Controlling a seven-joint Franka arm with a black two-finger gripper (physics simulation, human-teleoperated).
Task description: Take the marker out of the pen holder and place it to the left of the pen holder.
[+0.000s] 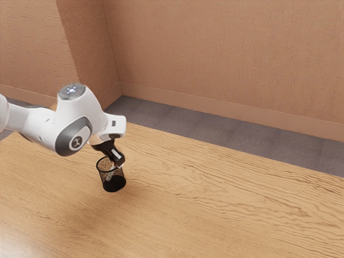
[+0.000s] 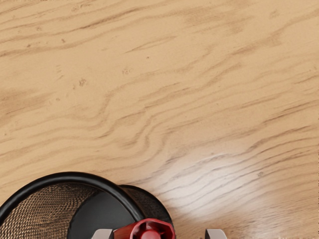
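Observation:
My gripper [image 1: 117, 163] points down at the rim of the black mesh pen holder [image 1: 114, 184], which stands upright on the table. In the wrist view, the gripper [image 2: 159, 234] has its fingertips wide apart, and the red end of the marker [image 2: 162, 230] is between them. A gap shows between the marker and one fingertip, so the gripper is open. The marker leans against the rim of the pen holder [image 2: 75, 177]; its lower part is hidden in the wrist view.
The wooden table [image 1: 231, 199] extends around the pen holder and toward the exterior view's right. Beyond its far edge are a grey floor [image 1: 177, 126] and a brown wall [image 1: 226, 59].

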